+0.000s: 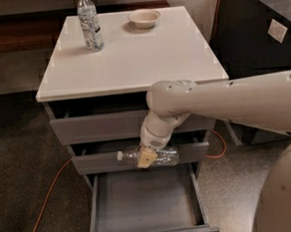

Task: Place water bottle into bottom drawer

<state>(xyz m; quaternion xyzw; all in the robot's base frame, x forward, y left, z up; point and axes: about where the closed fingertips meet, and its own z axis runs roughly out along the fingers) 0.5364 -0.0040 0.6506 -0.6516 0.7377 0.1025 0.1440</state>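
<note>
The water bottle [161, 156] is a small clear crinkled bottle lying sideways, cap to the left. My gripper [147, 159] is shut on its middle and holds it in front of the middle drawer's front, above the back of the bottom drawer [146, 202]. The bottom drawer is pulled out, with a plain grey inside that holds nothing. The arm reaches in from the right.
The white cabinet top [131, 54] carries a taller clear bottle with a white cap [89, 22] at the back left and a small pale bowl [144, 18] at the back. An orange cable [42, 205] runs on the floor to the left. A dark cabinet [259, 35] stands to the right.
</note>
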